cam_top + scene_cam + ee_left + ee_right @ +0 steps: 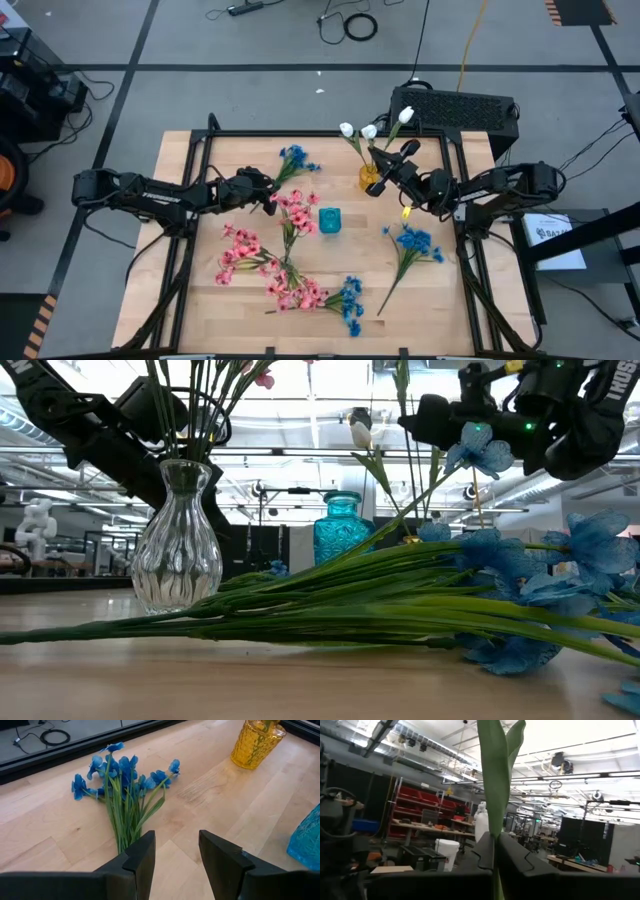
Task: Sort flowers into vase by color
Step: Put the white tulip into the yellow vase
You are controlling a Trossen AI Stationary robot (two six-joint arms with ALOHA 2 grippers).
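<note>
Sorting partly done: white and pink started, blue waiting

Desk (200, 320) carries most flowers loose: pink sprays (262, 262) near-left, blue sprays (412, 245) right, another blue bunch (293, 158) far-left. Yellow vase (371, 178), far right of centre, holds white tulips (370, 130). Clear vase (178, 545) holds pink-tipped stems. Teal vase (329, 220), centre, looks empty. Right end effector (495, 857) is clamped on a green stem (494, 780) above the yellow vase. Left end effector (175, 855) hangs with fingers apart, empty, near the far-left blue bunch.

Bright blue blossoms (120, 770) on green stems over pale wood table (225, 815). Amber dimpled vase (256, 742), teal patterned vase (341, 525), clear ribbed vase (178, 545).
</note>
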